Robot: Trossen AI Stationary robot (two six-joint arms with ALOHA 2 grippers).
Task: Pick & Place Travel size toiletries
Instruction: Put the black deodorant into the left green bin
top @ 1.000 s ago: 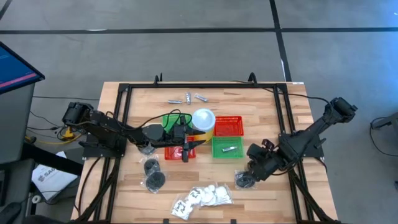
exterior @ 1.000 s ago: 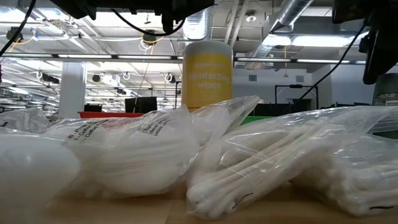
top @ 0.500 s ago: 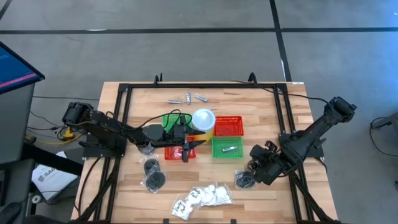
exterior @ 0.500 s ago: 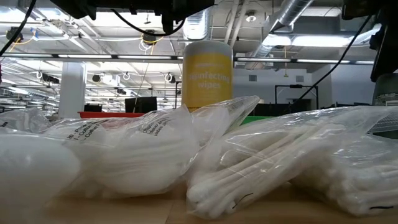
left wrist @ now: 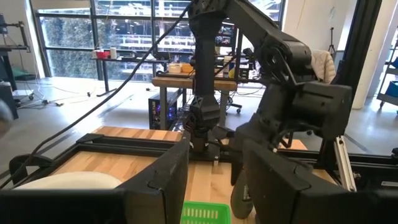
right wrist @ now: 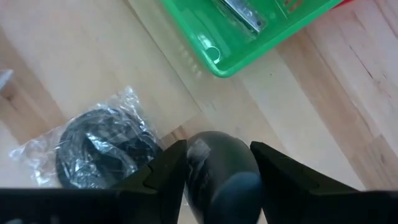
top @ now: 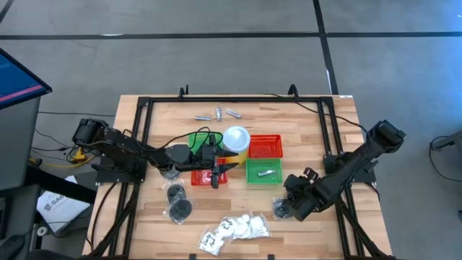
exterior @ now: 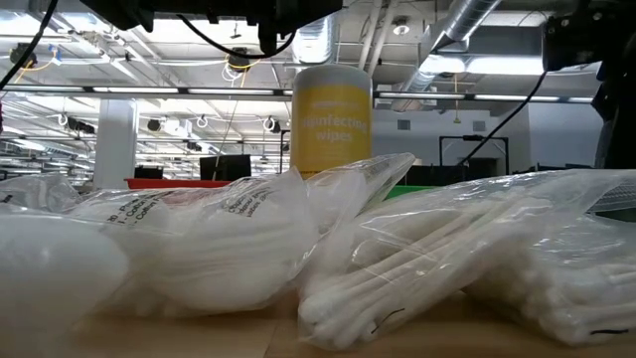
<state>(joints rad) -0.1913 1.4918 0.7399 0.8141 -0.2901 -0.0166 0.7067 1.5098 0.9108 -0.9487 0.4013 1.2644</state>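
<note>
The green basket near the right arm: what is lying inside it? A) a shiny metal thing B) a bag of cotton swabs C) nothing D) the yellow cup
A: the high view shows a small silvery metal piece lying in the green basket, and the right wrist view shows it there too.
</note>
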